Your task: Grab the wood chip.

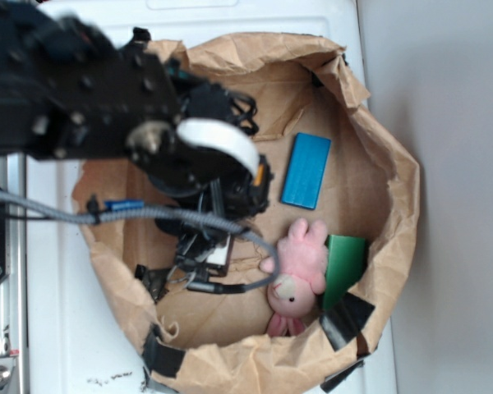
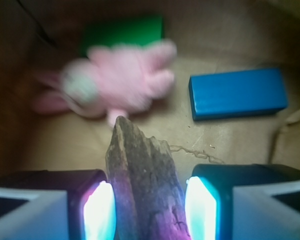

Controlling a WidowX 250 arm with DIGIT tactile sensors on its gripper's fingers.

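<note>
Nearest the wrist camera, the dark brown, rough-streaked wood chip (image 2: pixel 142 185) stands between the two glowing pads (image 2: pixel 97 210) of the hand (image 2: pixel 149 212). Its long axis runs straight ahead toward the pink plush rabbit (image 2: pixel 115 80). The pads flank it closely, but whether they are clenched on it I cannot tell.

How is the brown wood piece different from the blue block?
The wood chip is dark brown and rough with a jagged pointed tip; the blue block is smooth with straight edges and square corners. The wood chip sits between the gripper's fingers; the blue block lies free on the brown paper. Both are flat and long.
</note>
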